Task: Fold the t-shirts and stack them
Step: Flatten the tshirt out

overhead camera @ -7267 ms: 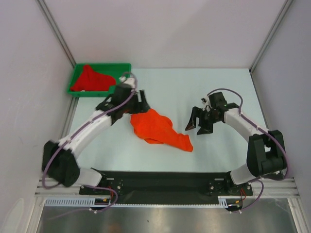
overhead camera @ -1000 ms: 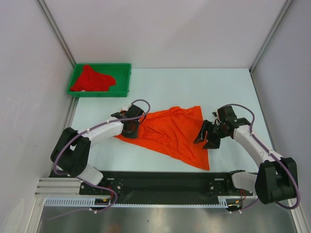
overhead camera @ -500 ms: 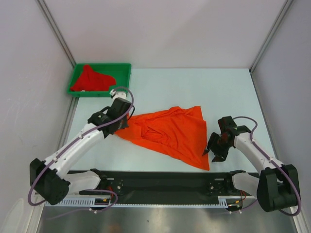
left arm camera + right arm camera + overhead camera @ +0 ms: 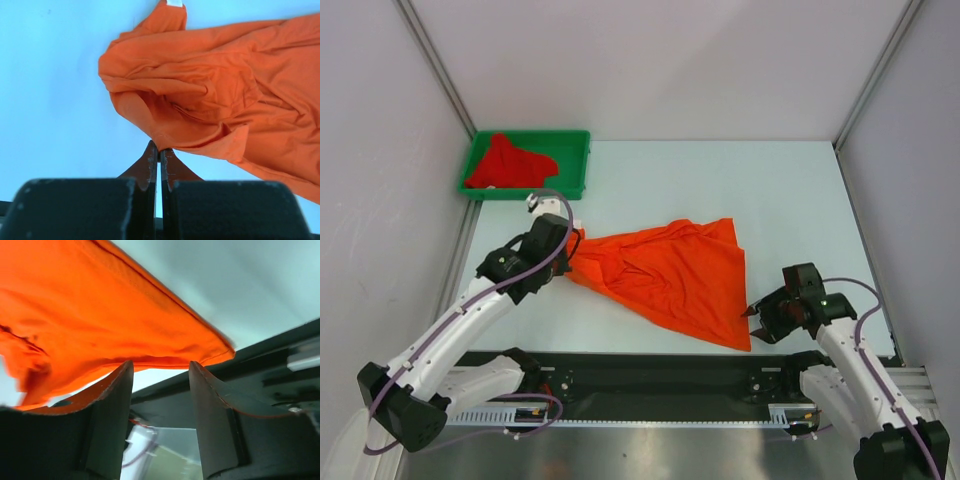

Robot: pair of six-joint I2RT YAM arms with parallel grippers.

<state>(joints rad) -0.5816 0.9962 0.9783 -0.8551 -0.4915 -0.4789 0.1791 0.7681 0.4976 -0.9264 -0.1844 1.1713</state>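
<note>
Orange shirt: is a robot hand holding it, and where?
Yes. The left gripper is shut on the orange t-shirt, pinching a fold at its left end. The right gripper is open by the near right corner, gripping nothing.

Left hand (image 4: 159, 151) pinched on rumpled orange t-shirt (image 4: 215, 97) edge

I can read no text, brand or number anywhere. The white neck label (image 4: 174, 3) on the orange t-shirt (image 4: 225, 95), top of my left wrist view, looks blank.
</note>
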